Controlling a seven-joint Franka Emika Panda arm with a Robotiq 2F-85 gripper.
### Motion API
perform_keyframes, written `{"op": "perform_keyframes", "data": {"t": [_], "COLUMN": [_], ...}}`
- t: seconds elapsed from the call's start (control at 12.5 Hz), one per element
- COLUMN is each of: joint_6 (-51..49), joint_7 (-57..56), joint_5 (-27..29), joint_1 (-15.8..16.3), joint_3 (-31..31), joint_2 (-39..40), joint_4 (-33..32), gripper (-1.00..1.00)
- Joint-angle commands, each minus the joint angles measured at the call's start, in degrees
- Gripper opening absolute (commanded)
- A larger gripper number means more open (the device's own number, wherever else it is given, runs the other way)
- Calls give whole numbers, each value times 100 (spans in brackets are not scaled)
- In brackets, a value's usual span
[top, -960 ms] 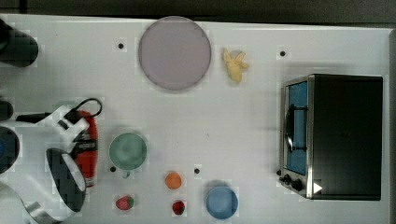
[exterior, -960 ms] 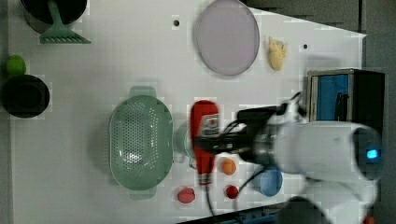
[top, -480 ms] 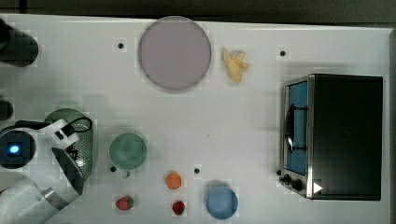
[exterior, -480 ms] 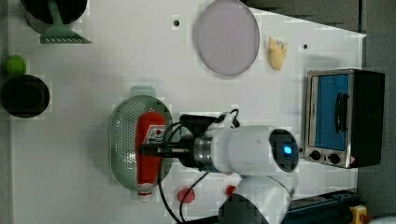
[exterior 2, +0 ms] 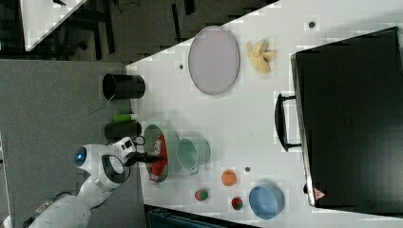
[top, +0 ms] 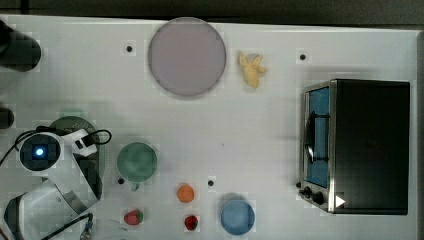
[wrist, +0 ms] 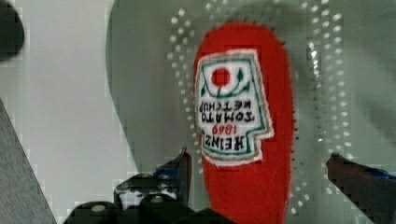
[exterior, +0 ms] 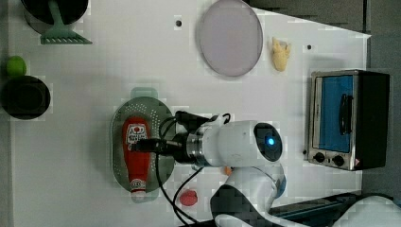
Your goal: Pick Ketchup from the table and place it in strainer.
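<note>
The Ketchup (exterior: 136,153), a red bottle with a white label, lies flat inside the pale green strainer (exterior: 164,115), cap toward the left view's bottom. My gripper (exterior: 140,145) hovers just over the bottle's middle and is open. In the wrist view the two fingers (wrist: 180,168) stand on either side of the Ketchup (wrist: 243,116), with gaps between them and the bottle. The perforated strainer (wrist: 149,70) shows beneath it. The right view shows the Ketchup (exterior 2: 159,156) in the strainer (exterior 2: 153,133). In the top view my arm covers most of the strainer (top: 75,122).
A green cup (top: 136,161) stands just beside the strainer. An orange fruit (top: 185,193), two red fruits (top: 133,217), a blue bowl (top: 237,216), a toaster oven (top: 357,145), a purple plate (top: 187,56) and black cups (exterior: 24,97) share the table.
My gripper carried the Ketchup from beside the green cup to over the strainer, then opened. The bottle now lies in the strainer, free of the fingers.
</note>
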Motion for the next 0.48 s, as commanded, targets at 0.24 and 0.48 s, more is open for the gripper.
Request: {"op": "perform_keyframes", "data": {"t": [0.24, 0.48], "joint_6": [-614, -1798], "joint_7": [795, 790], "joint_5": [-114, 126], "joint_1": [-547, -1012], "joint_3": [-89, -409], "joint_2": [-1826, -2871], "joint_4": [190, 360], "gripper": [100, 100]}}
